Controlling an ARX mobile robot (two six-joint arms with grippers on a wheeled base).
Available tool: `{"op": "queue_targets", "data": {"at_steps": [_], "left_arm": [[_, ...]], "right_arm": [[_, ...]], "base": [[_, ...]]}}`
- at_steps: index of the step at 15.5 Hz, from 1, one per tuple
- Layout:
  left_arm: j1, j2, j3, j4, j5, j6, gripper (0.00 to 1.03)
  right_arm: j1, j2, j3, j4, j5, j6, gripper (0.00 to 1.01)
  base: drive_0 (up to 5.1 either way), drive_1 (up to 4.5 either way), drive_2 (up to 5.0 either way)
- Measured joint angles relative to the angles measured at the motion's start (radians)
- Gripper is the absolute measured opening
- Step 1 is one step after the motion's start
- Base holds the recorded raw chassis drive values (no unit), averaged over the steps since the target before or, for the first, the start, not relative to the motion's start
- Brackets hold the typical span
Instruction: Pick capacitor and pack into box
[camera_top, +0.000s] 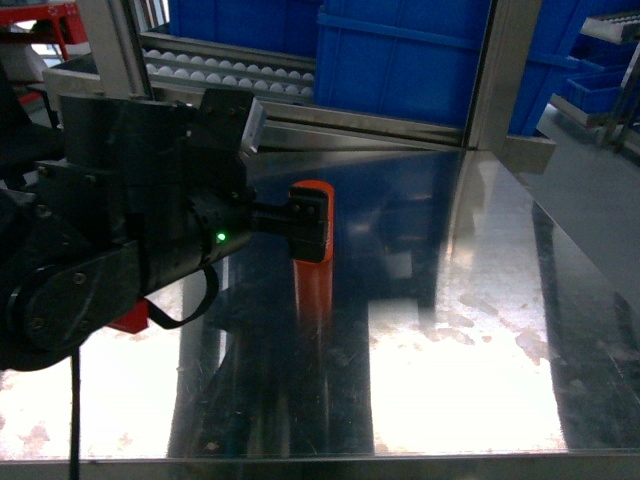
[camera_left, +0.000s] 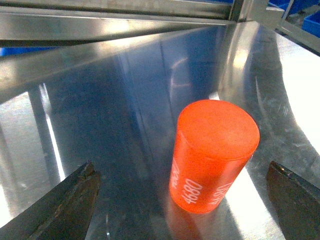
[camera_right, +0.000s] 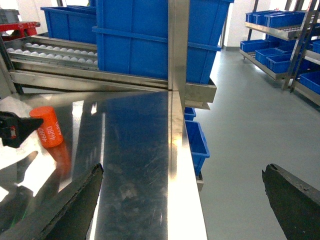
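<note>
Both wrist views are showing "4680" printed on the orange capacitor (camera_left: 214, 152). It is standing upright on the steel table (camera_left: 125, 100), sitting between the left gripper's (camera_left: 187, 200) spread jaws, untouched. The right gripper (camera_right: 182, 200) is hanging spread, well apart.

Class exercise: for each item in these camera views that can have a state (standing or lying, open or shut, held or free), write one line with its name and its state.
Orange capacitor: standing upright on the steel table, not gripped.
Left gripper: open, fingers on either side of the capacitor, apart from it.
Right gripper: open, holding nothing, at the table's edge.
Blue bins: sitting on the rack behind the table; contents not visible.
</note>
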Motion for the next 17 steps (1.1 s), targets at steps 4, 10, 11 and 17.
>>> {"op": "queue_targets", "data": {"at_steps": [4, 10, 11, 17], "left_arm": [[-0.031, 0.145, 0.190, -0.036, -0.017, -0.012, 0.98], [-0.038, 0.230, 0.283, -0.076, -0.060, -0.027, 0.61], [-0.038, 0.230, 0.283, -0.078, -0.060, -0.026, 0.50], [-0.001, -0.341, -0.230, 0.195, -0.180, 0.006, 0.44]], "right_arm": [[0.000, 0.000, 0.000, 0.000, 0.000, 0.000, 0.98], [0.000, 0.000, 0.000, 0.000, 0.000, 0.000, 0.98], [0.000, 0.000, 0.000, 0.000, 0.000, 0.000, 0.98], [0.000, 0.000, 0.000, 0.000, 0.000, 0.000, 0.98]], "base": [[0.0, 0.00, 0.0], [0.0, 0.00, 0.0], [0.0, 0.00, 0.0], [0.0, 0.00, 0.0]]}}
